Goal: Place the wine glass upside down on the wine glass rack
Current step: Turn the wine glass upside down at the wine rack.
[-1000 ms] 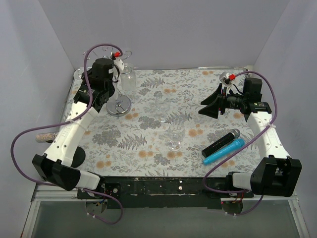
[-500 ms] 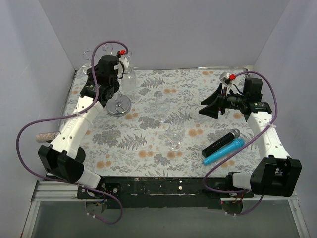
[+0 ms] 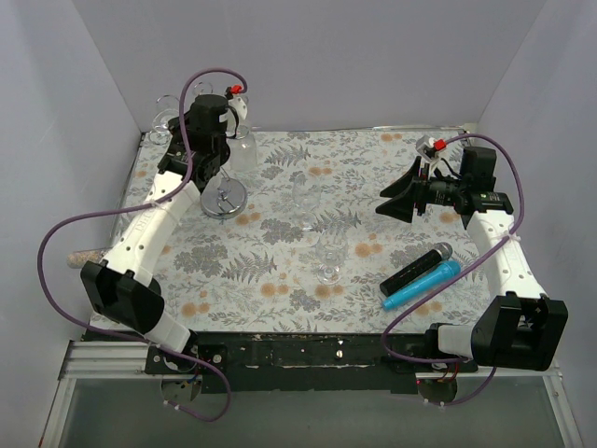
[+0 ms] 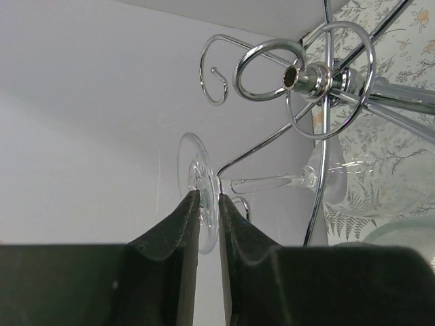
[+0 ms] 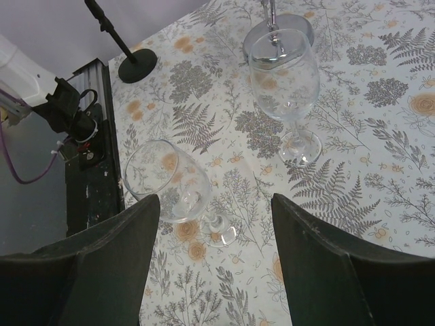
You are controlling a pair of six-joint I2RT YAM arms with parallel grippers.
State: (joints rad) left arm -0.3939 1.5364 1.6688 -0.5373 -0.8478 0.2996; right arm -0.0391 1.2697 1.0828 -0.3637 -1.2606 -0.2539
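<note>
My left claw (image 4: 207,204) is clamped on the foot of the wine glass (image 4: 272,182), its stem pointing down toward the table beside a wire arm at the top of the wine glass rack (image 4: 309,76).

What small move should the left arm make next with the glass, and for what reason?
Probably slide the wine glass a little inward along the wire arm, toward the hub of the wine glass rack. The left gripper pinches the rim of the foot, and the foot seems to sit only at the arm's curled tip.
</note>
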